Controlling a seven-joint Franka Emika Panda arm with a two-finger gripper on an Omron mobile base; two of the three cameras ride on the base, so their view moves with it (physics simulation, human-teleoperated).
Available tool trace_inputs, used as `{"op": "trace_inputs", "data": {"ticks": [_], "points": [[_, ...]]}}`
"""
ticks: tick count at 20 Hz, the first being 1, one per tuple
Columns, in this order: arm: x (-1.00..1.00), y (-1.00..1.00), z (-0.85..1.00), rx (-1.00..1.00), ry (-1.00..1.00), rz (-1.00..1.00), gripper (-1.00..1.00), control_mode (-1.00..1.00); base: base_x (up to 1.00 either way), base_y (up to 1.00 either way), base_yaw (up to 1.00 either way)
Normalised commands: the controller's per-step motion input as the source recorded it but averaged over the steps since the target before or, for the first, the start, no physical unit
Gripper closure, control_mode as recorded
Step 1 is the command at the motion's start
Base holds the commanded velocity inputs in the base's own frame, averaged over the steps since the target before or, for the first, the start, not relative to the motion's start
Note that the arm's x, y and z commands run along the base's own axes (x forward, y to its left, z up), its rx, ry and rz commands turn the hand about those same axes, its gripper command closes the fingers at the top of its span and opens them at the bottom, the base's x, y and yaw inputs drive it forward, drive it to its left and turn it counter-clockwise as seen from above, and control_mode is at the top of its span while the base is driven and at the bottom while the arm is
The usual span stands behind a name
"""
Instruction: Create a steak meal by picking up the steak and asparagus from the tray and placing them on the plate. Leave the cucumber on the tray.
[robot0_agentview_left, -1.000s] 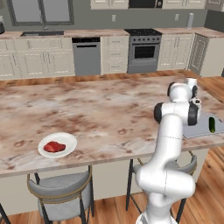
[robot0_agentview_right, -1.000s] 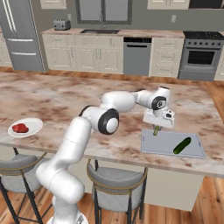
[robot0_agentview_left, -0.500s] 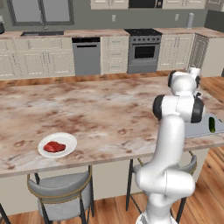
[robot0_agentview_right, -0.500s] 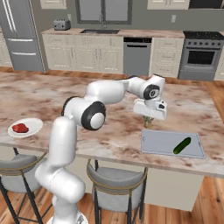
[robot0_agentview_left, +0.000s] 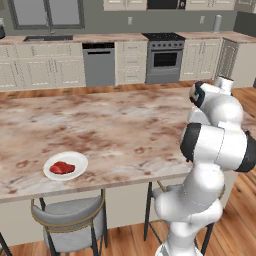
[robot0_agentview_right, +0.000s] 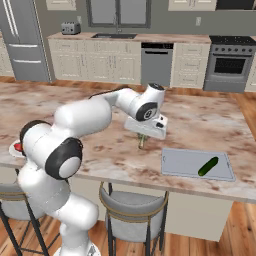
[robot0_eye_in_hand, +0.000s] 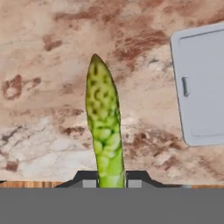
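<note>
Hand view: fingers (robot0_eye_in_hand: 111, 183) clamped on asparagus (robot0_eye_in_hand: 104, 127); left base view: steak (robot0_agentview_left: 62, 167) on plate (robot0_agentview_left: 79, 160).

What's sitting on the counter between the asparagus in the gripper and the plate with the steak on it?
Nothing visible. The gripper holds the asparagus above the counter, left of the tray. The stretch toward the plate with the steak looks bare, though the robot's arm hides part of it.

A home kitchen is shown: a stove (robot0_agentview_left: 165, 57), dishwasher (robot0_agentview_left: 98, 64) and cabinets (robot0_agentview_right: 87, 65) are seen beyond the end effector (robot0_agentview_right: 141, 141), a marble bench (robot0_agentview_left: 110, 125) beneath it.
</note>
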Motion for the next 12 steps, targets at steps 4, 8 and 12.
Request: {"op": "trace_inputs", "data": {"ticks": [4, 8, 12], "points": [[-0.56, 1.00, 0.53, 0.00, -0.21, 0.09, 1.00, -1.00, 0.00, 0.00, 0.00], [-0.35, 1.00, 0.45, 0.00, -0.13, 0.13, 1.00, -1.00, 0.00, 0.00, 0.00], [-0.16, 1.00, 0.28, 0.00, -0.04, 0.19, 1.00, -1.00, 0.00, 0.00, 0.00]]}}
